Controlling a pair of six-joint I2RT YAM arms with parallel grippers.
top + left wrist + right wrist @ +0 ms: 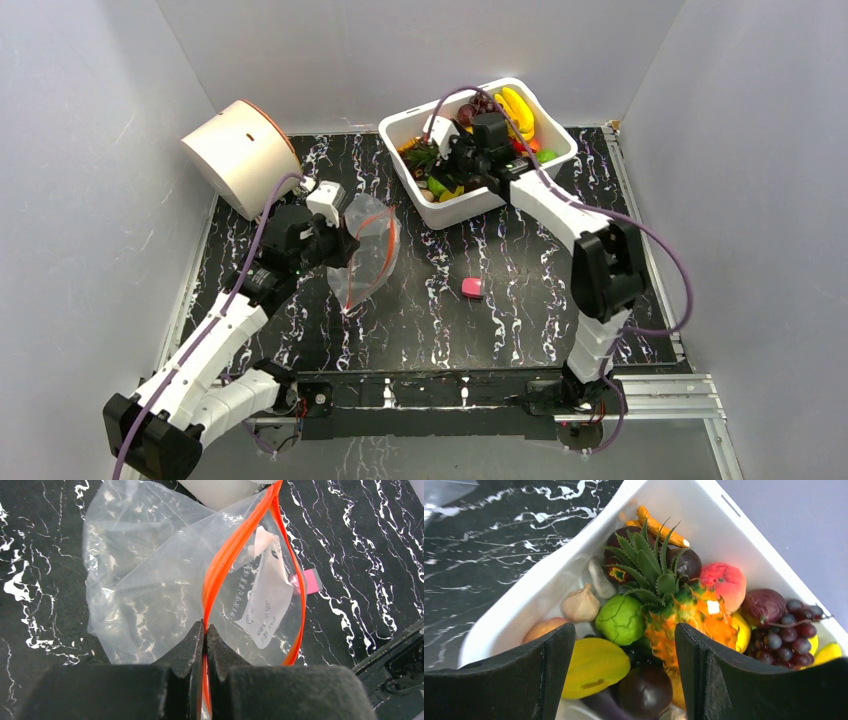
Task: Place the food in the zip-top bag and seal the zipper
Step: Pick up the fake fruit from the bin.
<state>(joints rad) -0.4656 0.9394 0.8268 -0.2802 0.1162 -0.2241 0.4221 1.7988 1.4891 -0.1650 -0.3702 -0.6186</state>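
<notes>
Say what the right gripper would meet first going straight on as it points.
Probably the pineapple in the white bin, framed by the open right gripper; depth is unclear, so maybe the green fruit.

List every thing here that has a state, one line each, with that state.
zip-top bag, mouth open, no food inside
zipper, unsealed, one strip pinched
left gripper, shut on the zipper
white bin, filled with toy food
pineapple, lying in the white bin, not gripped
right gripper, open above the pineapple
pink block, loose on the table

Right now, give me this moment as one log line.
left gripper shut on zipper | bag mouth open, no food inside | right gripper open over pineapple in bin
</notes>
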